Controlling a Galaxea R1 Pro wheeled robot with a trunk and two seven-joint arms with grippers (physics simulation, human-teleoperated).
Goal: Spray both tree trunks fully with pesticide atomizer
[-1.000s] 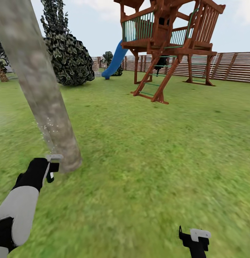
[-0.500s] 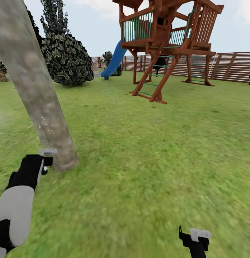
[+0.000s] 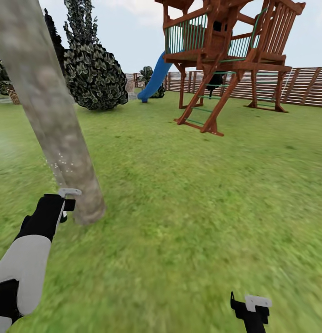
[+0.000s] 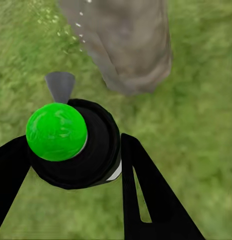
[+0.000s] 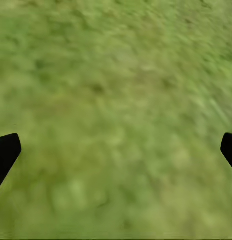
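I am holding the pesticide atomizer clamped in my left claw, at about eight o'clock in the head view, aiming it at the foot of the tree trunk just beside it. The pickup is done, and whitish specks of pesticide are drifting against the lower bark (its cap is showing green in the left wrist view). My right claw is hanging spread wide over grass, empty. I judge that most of this trunk and the whole second tree are remaining.
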